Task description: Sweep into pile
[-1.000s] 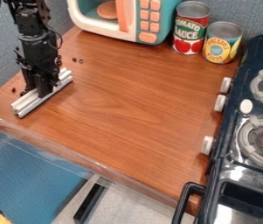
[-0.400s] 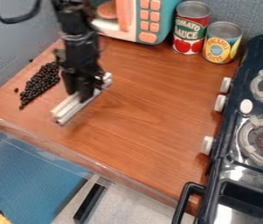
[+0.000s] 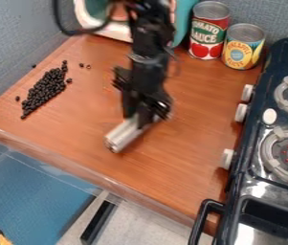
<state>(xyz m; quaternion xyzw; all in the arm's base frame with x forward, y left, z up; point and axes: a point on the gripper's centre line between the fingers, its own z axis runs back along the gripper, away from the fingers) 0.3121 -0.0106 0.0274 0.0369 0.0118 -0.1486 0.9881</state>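
My gripper [image 3: 137,119] hangs over the middle of the wooden counter, shut on a silver metal bar [image 3: 124,135] whose near end points toward the front left. The gripper hides the bar's far part. To the left lies an elongated pile of small black beads [image 3: 46,90], running diagonally, well apart from the bar. A few stray beads [image 3: 82,65] lie behind the pile, and single ones sit near its left side.
A toy microwave [image 3: 101,24] stands at the back, partly behind the arm. Beside it are a tomato can [image 3: 208,29] and a pineapple can [image 3: 242,46]. A toy stove [image 3: 271,143] lines the right side. The counter's front edge [image 3: 76,160] runs diagonally.
The gripper and bar have moved right, from the left side of the counter to its middle. The bead pile, hidden by the arm and bar at first, has come into sight.
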